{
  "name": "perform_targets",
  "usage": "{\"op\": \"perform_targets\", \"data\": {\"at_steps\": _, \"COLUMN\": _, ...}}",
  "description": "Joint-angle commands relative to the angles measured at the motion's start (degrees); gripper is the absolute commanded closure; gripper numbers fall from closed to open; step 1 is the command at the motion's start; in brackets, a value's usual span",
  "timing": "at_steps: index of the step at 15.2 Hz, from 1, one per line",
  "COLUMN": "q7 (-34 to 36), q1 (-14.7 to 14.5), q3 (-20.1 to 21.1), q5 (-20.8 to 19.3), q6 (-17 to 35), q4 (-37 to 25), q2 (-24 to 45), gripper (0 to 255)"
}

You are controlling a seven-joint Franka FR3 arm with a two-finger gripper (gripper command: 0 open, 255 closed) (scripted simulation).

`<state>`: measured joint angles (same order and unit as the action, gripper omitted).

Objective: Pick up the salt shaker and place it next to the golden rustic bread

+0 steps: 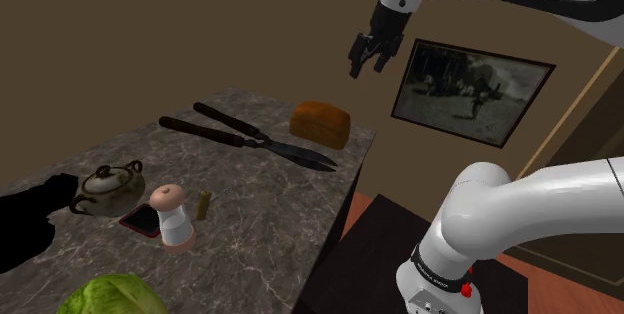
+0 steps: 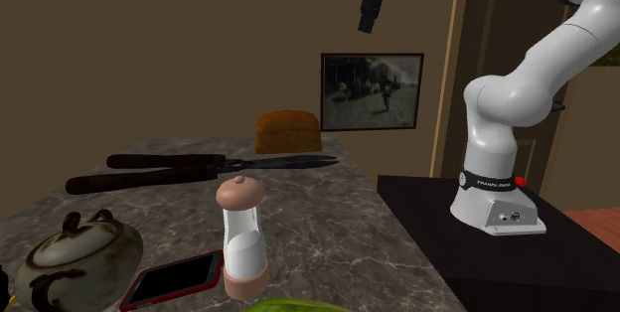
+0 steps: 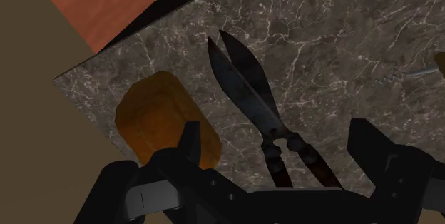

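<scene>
Orange-brown bread [image 1: 320, 122], white salt shaker [image 1: 175, 220], white-veined dark grey table [image 1: 270, 194]

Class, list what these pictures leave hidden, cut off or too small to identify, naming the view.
Cabbage: cut by shoulder view's bottom edge.
Bread: wrist view, partly behind the gripper.
Phone: shoulder view, partly behind the salt shaker.
Small object beside it: too small to identify.

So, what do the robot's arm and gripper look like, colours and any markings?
The arm is glossy white, with rounded links and dark joints, lettered FRANKA EMIKA in white on black. Near its base are a black band and a red button. The gripper is all black, two-fingered.
</scene>
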<state>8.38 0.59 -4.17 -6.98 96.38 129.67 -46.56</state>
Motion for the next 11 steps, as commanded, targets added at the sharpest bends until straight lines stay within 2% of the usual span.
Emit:
{"op": "perform_targets", "data": {"at_steps": 1, "q7": 0.0, "q1": 0.0, "q3": 0.0, "q5": 0.0, "q6": 0.0, "q4": 0.0, "q2": 0.0, "gripper": 0}}
{"op": "perform_targets", "data": {"at_steps": 11, "q7": 8.5, "q1": -4.1, "q3": 7.2, "q5": 6.5, "q6": 9.0, "q4": 2.4, "q2": 9.5, "gripper": 0}}
